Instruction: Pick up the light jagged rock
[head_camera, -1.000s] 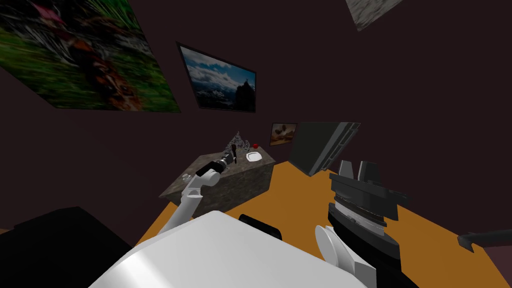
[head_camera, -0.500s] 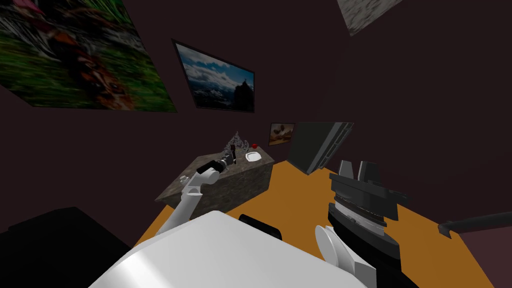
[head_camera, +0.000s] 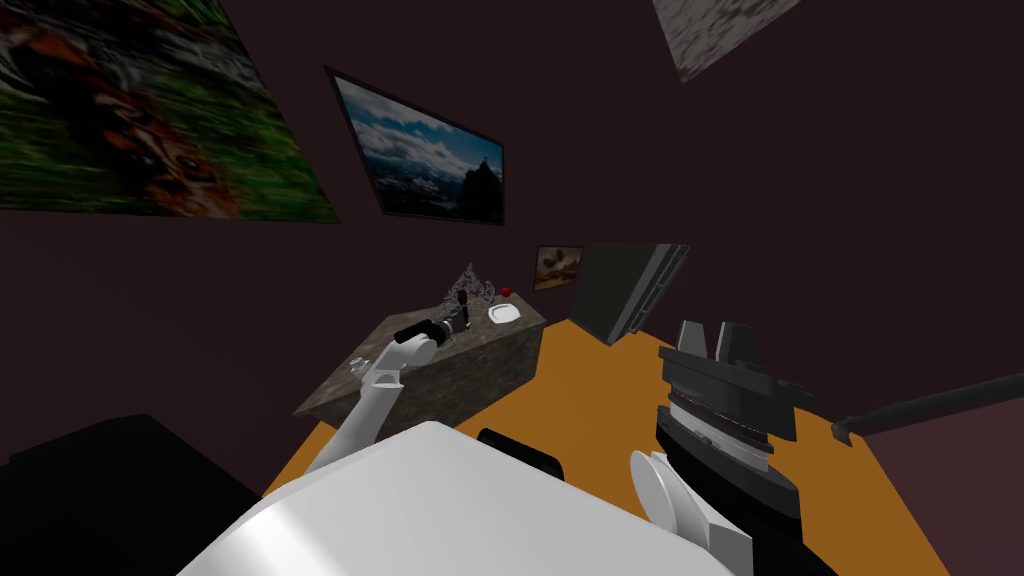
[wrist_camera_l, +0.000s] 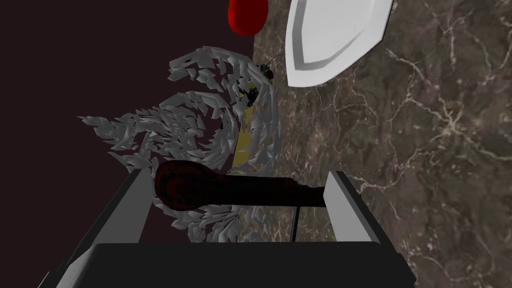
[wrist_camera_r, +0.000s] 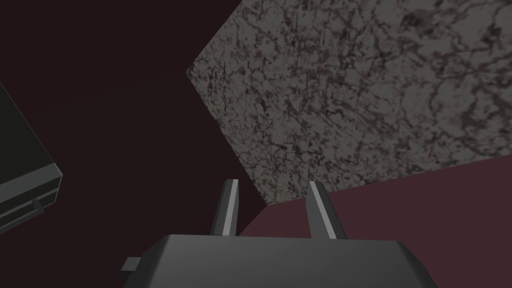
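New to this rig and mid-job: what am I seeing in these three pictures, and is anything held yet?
It's a two-armed robot. The wide picture comes from its head, looking down: its left arm reaches over a marble-topped table. The other two come from cameras on each hand, looking along that hand's claw. In the left-hand picture the left claw is open. A dark club-shaped thing crosses the gap between its fingers, and the light jagged rock sits just behind that. I can't tell if they touch it, but nothing looks gripped. A white plate and a small red thing lie on the table beyond. The right claw, off to the robot's right, is slightly open and empty.
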